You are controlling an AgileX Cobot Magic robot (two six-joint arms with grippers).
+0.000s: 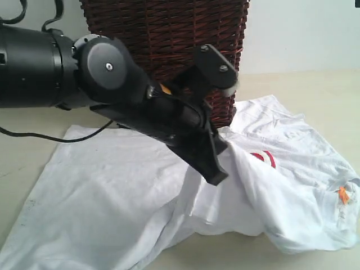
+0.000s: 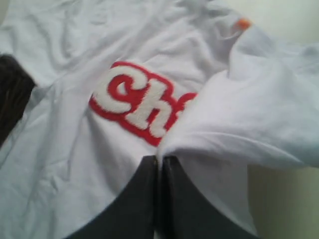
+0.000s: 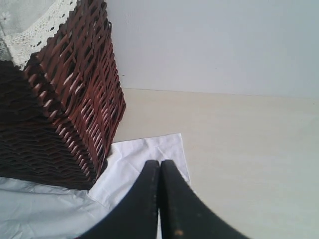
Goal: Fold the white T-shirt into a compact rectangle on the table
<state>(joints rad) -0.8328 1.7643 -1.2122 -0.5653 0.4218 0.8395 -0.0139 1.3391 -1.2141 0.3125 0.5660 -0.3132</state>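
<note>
Shirt (image 1: 112, 197) lies on the desk (image 1: 315, 84) in front of the basket (image 1: 169, 34). In the exterior view its long axis runs L to R: the flat, smooth end spreads toward the lower L and the orange neck tag (image 1: 343, 195) sits at the far R, so the neck points R. The R half is rumpled and a bit of red lettering (image 1: 264, 158) shows there, facing up.

Left pincer (image 1: 216, 174) reaches down at a slant from upper L onto the middle of the shirt. In the left wrist view the left pincer (image 2: 159, 160) is clamped together on a fold of the shirt (image 2: 75, 159); the cloth gathers to a point right at the tips, just beside the lettering (image 2: 139, 102) – "Ch" readable, rest covered by the flap. Tag (image 2: 243, 23) lies beyond it.

Right pincer (image 3: 159, 165) – tips pressed together, nothing between them, above a flat corner of the shirt (image 3: 144, 154) next to the basket (image 3: 65, 109). Bare desk (image 3: 249, 164) runs back to the wall (image 3: 214, 45).
</note>
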